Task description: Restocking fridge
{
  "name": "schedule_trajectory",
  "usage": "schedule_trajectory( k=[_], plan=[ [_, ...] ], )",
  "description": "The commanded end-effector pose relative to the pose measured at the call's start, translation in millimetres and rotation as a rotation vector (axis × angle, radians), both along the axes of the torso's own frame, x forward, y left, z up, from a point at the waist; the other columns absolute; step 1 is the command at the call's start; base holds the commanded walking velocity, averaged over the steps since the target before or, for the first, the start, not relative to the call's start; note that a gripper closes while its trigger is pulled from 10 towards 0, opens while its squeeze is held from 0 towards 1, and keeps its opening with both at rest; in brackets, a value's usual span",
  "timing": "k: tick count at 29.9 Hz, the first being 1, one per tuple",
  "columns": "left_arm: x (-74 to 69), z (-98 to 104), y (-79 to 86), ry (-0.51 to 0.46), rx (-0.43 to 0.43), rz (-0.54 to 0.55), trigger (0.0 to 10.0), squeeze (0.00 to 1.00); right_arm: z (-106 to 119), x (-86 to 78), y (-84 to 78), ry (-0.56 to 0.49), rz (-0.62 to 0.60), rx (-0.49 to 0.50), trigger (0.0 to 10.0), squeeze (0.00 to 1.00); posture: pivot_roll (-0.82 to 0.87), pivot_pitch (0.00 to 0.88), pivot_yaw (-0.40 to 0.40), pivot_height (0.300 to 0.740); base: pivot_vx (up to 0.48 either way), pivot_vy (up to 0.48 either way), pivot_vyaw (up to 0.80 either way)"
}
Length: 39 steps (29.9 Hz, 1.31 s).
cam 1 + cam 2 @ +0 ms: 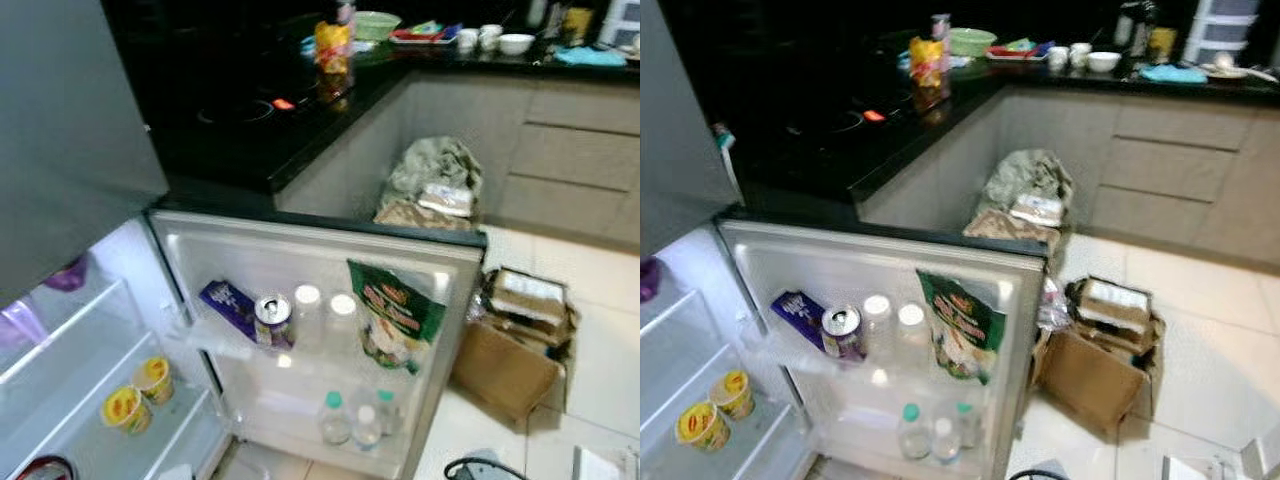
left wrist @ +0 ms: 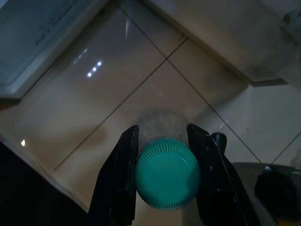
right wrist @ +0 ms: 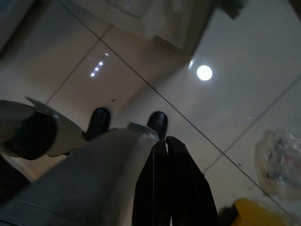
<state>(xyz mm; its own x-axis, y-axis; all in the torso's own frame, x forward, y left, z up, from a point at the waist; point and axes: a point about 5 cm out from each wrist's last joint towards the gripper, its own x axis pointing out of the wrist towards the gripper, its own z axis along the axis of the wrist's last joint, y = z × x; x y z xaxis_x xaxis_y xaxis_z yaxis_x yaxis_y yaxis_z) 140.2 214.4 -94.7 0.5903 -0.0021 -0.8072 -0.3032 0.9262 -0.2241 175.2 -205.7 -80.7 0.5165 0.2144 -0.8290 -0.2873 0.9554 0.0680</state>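
I'd say I'm partway through: the fridge door [image 1: 300, 250] stands open with a can [image 1: 272, 315], bottles [image 1: 350, 418] and a green bag [image 1: 395, 315] already racked, cups [image 1: 138, 395] on a shelf. My left gripper [image 2: 164, 176] pinches a bottle [image 2: 168, 176] by its teal cap over the tiled floor [image 2: 141, 94] — still to go in. My right gripper [image 3: 167, 188] hangs idle, fingers pressed together. Beyond — a dark counter [image 1: 250, 140], a box [image 1: 515, 350].

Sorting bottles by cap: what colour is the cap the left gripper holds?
Teal green, ribbed cap, clearest in the left wrist view.
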Motion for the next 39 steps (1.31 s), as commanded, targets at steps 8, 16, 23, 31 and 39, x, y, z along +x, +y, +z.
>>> schedule_trajectory(
  k=[8, 16, 23, 31, 39],
  plan=[
    [-0.4, 0.8, 2.8, -0.013, -0.006, 0.011, 10.0, 0.00, 11.7, 10.6, 6.7, -0.040, 0.184, 0.170, 10.0, 0.00, -0.09, 0.016, 0.032, 0.740, 0.000, 0.000, 0.00],
    [7.7, 5.3, 6.6, -0.056, -0.009, 0.008, 10.0, 0.00, 28.6, 22.8, 17.3, -0.074, 0.458, 0.312, 10.0, 0.00, -0.09, 0.025, 0.030, 0.740, 0.000, 0.000, 0.00],
    [12.4, 7.1, 6.1, -0.063, -0.006, -0.031, 10.0, 0.00, 45.1, 38.4, 34.7, -0.100, 0.695, 0.371, 10.0, 0.00, -0.10, 0.028, 0.037, 0.740, 0.000, -0.204, 0.00],
    [12.8, 7.2, 5.0, -0.072, 0.002, -0.023, 10.0, 0.00, 53.8, 48.7, 63.7, -0.130, 0.876, 0.359, 10.0, 0.00, -0.09, 0.034, 0.041, 0.740, 0.000, -0.059, 0.00],
    [13.7, 7.9, 5.2, -0.073, 0.015, -0.064, 10.0, 0.00, 63.5, 59.8, 85.4, -0.204, 0.950, 0.330, 10.0, 0.00, -0.09, 0.034, 0.041, 0.740, 0.000, -0.060, 0.00]
  ],
)
